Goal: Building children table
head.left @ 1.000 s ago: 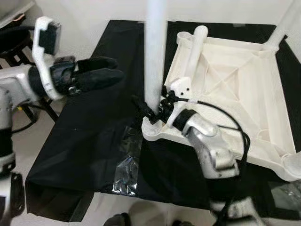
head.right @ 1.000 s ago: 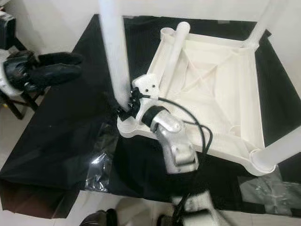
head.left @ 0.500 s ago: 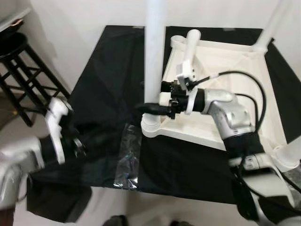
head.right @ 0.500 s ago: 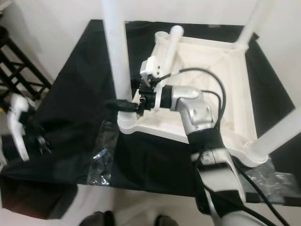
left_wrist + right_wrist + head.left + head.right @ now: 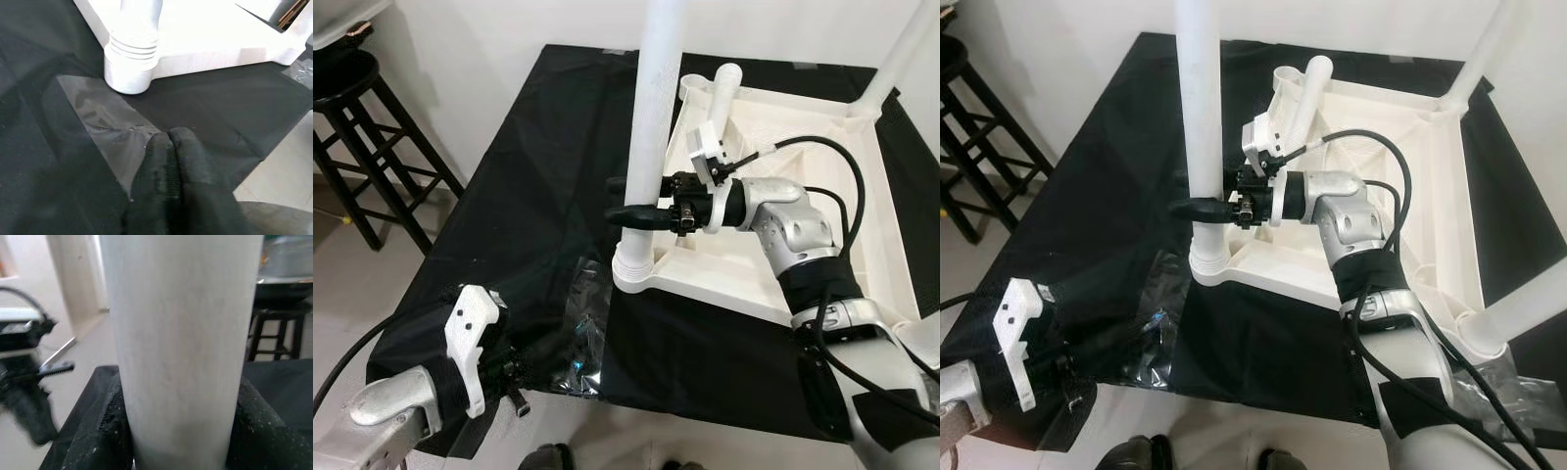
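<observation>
Left eye view: a low surface draped in black cloth [image 5: 519,186] stands against a white wall [image 5: 499,39], on a pale tiled floor [image 5: 362,264]. The white plastic children's table top [image 5: 803,157] lies upside down on the cloth, filling its far right part and reaching to the right edge. A tall white plastic table leg [image 5: 651,127] stands upright in the socket at the top's near left corner; further legs rise at the far right corner [image 5: 901,49] and the near right corner, and one loose white leg [image 5: 720,98] leans at the far left corner. The right gripper [image 5: 631,201] reaches in from the right, its black fingers clamped around the upright leg just above the socket. A crumpled clear plastic bag [image 5: 582,323] lies on the cloth near the front edge. The left gripper [image 5: 514,377] hangs low at the cloth's near left corner. A black wooden stool [image 5: 372,147] stands beyond the left edge.

Right eye view: the same scene, with another clear plastic wrapper [image 5: 1498,392] at the near right corner.

Left wrist view: the left gripper's fingers [image 5: 168,166] are pressed together above the clear bag, pointing at the ribbed leg socket [image 5: 129,68].

Right wrist view: the white leg sits gripped between both black fingers [image 5: 98,431], with the stool behind.
</observation>
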Motion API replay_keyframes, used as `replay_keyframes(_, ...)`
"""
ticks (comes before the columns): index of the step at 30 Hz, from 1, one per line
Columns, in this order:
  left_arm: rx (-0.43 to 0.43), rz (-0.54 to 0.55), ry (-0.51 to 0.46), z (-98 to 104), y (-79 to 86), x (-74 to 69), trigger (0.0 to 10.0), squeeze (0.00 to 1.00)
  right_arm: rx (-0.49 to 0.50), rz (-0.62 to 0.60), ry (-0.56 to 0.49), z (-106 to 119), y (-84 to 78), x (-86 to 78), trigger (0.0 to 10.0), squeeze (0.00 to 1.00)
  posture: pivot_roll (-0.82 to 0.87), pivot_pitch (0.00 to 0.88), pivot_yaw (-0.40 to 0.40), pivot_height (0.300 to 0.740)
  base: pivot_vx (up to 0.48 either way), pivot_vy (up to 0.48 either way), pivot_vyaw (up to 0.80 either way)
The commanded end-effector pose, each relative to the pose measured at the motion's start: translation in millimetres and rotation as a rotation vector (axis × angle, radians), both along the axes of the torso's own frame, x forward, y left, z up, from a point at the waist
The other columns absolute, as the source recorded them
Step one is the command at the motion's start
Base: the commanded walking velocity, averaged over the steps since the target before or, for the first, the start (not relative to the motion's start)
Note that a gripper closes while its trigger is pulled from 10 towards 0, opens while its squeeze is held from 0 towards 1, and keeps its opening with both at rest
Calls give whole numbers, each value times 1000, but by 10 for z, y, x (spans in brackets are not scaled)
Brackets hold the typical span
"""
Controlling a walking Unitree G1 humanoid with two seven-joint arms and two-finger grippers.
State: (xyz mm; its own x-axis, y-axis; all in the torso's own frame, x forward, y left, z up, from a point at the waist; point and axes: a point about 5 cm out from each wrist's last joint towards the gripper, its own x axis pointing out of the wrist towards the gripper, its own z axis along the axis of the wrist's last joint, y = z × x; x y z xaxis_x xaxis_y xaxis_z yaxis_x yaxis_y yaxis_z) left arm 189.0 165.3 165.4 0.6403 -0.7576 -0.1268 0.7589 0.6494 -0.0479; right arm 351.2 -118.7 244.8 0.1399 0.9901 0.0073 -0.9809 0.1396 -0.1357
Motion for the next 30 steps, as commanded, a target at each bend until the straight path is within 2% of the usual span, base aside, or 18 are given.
replay_keyframes(1,10,11,-40,13,-46,-44,0,0,-57,-127,129,-370,-45,-132,0,0,135,225,-40,740,0,0,0)
replay_keyframes(2,18,23,-66,25,-56,-68,0,0,-136,-437,167,-651,70,-255,0,0,141,235,-56,740,0,0,0)
replay_keyframes(3,18,23,-66,25,-56,-68,0,0,-136,-437,167,-651,70,-255,0,0,141,235,-56,740,0,0,0)
replay_keyframes(4,30,27,-86,43,-62,-83,0,0,-150,-741,209,-877,140,-525,0,0,146,242,-60,740,0,0,0)
replay_keyframes(6,30,27,-86,43,-62,-83,0,0,-150,-741,209,-877,140,-525,0,0,146,242,-60,740,0,0,0)
replay_keyframes(8,39,30,-99,57,-61,-90,1647,0,-144,-927,199,-970,174,-726,0,0,148,251,-36,740,0,0,0)
replay_keyframes(9,54,23,-112,60,-68,-106,10000,0,-114,-1036,183,-976,170,-765,0,0,136,230,-21,740,0,0,0)
replay_keyframes(13,61,-5,-122,59,-75,-125,10000,0,-75,-1031,133,-905,223,-632,0,0,134,232,-25,740,0,0,0)
replay_keyframes(14,61,-18,-124,61,-77,-129,10000,0,-96,-1021,134,-911,230,-610,10000,0,133,232,-24,740,0,0,0)
replay_keyframes(17,65,-28,-128,62,-72,-139,10000,0,-91,-995,143,-893,236,-594,10000,0,131,230,-21,740,0,0,0)
replay_keyframes(19,77,-36,-137,68,-55,-143,10000,0,-68,-925,150,-839,254,-568,10000,145,130,229,-19,740,0,0,0)
replay_keyframes(20,88,-29,-155,93,-11,-113,10000,0,-21,-760,159,-725,297,-531,10000,1000,130,229,-17,740,0,0,0)
replay_keyframes(23,88,-29,-155,93,-11,-113,10000,0,-21,-760,159,-725,297,-531,10000,1000,130,229,-17,740,0,0,0)
replay_keyframes(24,98,-32,-164,112,27,-87,10000,0,29,-586,163,-578,333,-547,10000,1000,131,230,-18,740,0,0,0)
replay_keyframes(25,90,-48,-157,115,37,-79,10000,0,42,-414,119,-417,297,-508,10000,518,133,233,-13,740,0,0,0)
replay_keyframes(27,90,-48,-157,115,37,-79,10000,0,42,-414,119,-417,297,-508,10000,518,133,233,-13,740,0,0,0)
replay_keyframes(28,81,-60,-150,115,39,-78,10000,0,42,-314,86,-312,258,-487,10000,0,133,232,-13,740,0,0,0)
replay_keyframes(30,56,-62,-139,114,24,-88,10000,0,20,-163,62,-213,199,-364,10000,0,146,243,-22,740,0,0,0)
